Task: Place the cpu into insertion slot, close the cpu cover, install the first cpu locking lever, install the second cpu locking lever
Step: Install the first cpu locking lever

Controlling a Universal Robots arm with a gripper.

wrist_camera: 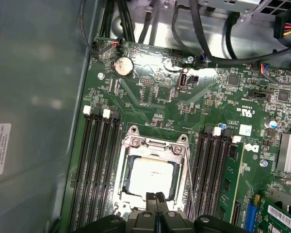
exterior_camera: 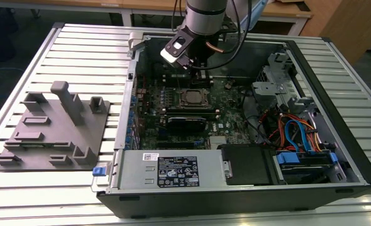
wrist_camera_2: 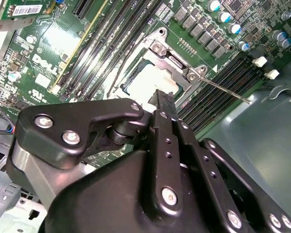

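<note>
Slatted aluminium table (exterior_camera: 60, 47) carrying an open computer case (exterior_camera: 248, 200) laid on its side, so that the motherboard (wrist_camera: 155, 92) faces up to the arm (exterior_camera: 205, 14) reaching in from above. A grey fixture tray (exterior_camera: 53, 141) sits on the table well away from the claw, outside the case.

The claw (wrist_camera: 157, 196) hangs low over the board with its two fingertips pressed together and nothing between them. A closed tip of this kind suits pushing or hooking a thin part rather than lifting one.

Directly beneath and just ahead of the tips lies the insertion slot (wrist_camera: 125, 184), flanked on both sides by long black memory slots (wrist_camera: 99, 165). The cpu cover (wrist_camera: 153, 145) appears to lie down over the slot, its cut-out framing the cpu (wrist_camera: 150, 174), whose pale metal top shows seated inside. Close beside the fingertips a thin wire locking lever (wrist_camera: 189, 179) runs along one edge of the frame. In the second wrist view its free end juts past the socket, apparently unlatched.
</note>
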